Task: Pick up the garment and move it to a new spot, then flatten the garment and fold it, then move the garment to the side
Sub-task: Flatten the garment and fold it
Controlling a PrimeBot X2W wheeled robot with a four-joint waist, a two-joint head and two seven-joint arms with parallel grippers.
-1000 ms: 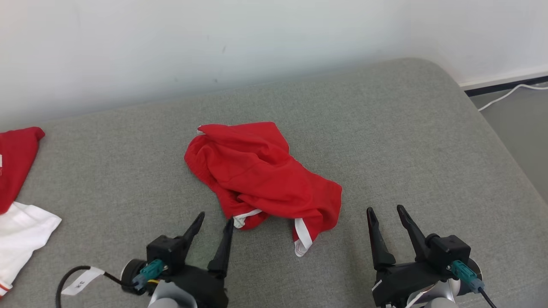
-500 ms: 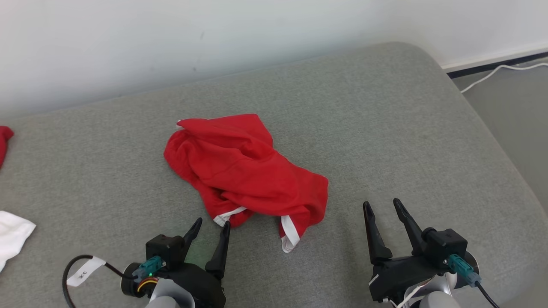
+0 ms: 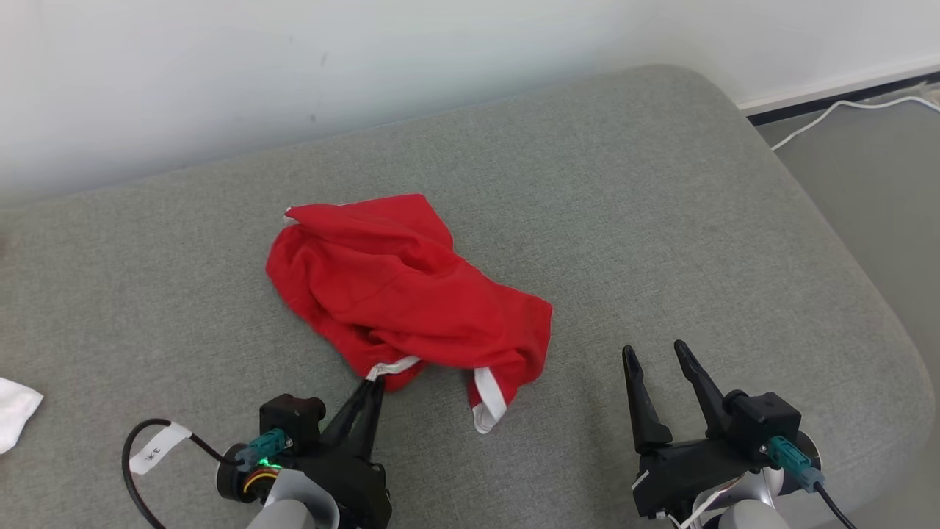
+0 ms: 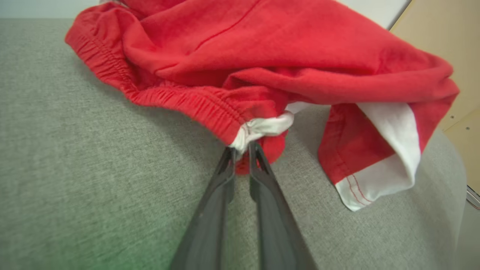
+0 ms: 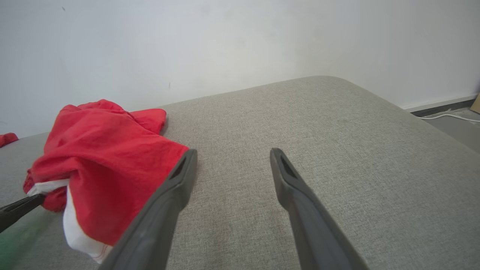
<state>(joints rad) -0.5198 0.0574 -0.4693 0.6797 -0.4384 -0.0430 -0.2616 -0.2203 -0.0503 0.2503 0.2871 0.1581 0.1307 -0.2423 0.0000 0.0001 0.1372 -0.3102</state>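
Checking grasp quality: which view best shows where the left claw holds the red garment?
The left wrist view: the left claw pinches the white trim of the red garment up close. The head view shows the same pinch small, from above; the right wrist view, a fingertip at the trim.

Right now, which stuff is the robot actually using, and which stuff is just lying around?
For the job:
red shorts, crumpled
left gripper, pinching their white-trimmed hem
right gripper, open, beside them
grey cushion, the work surface

Just lying about:
white cloth, far left
white cable on the floor
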